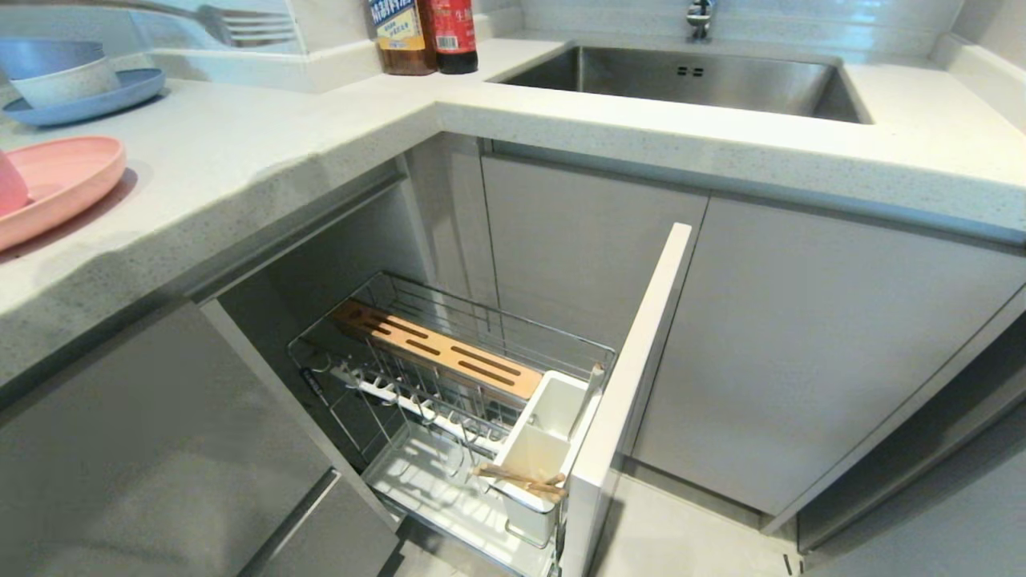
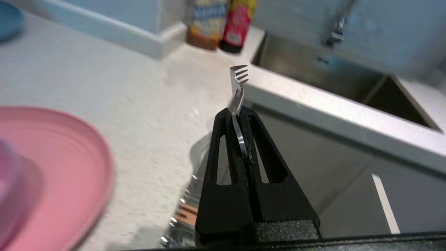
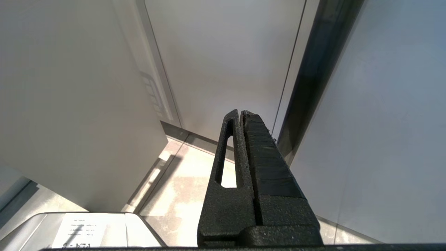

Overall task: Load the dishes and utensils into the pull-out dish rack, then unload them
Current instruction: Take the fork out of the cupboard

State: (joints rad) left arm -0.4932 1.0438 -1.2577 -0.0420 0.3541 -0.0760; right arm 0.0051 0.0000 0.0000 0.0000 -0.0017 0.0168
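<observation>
My left gripper [image 2: 237, 111] is shut on the handle of the slim silver fork [image 2: 239, 78]. It holds the fork above the counter's edge with the tines pointing toward the sink corner. In the head view only the fork [image 1: 248, 28] shows, blurred at the top left. The pink plate [image 1: 64, 180] with the pink bowl [image 1: 10, 186] on it lies on the counter at the left, beside the gripper [image 2: 52, 167]. The pull-out dish rack [image 1: 449, 353] stands pulled out below. The wooden chopsticks [image 1: 521, 479] rest in its white utensil cup [image 1: 541, 449]. My right gripper [image 3: 240, 112] is shut and empty.
A blue plate with stacked bowls [image 1: 76, 80] sits at the counter's back left. Two bottles [image 1: 425, 36] stand in the corner beside the steel sink [image 1: 697, 80]. The rack's pale front panel [image 1: 633, 377] juts out from the cabinet fronts. The right arm hangs low by cabinet doors and floor.
</observation>
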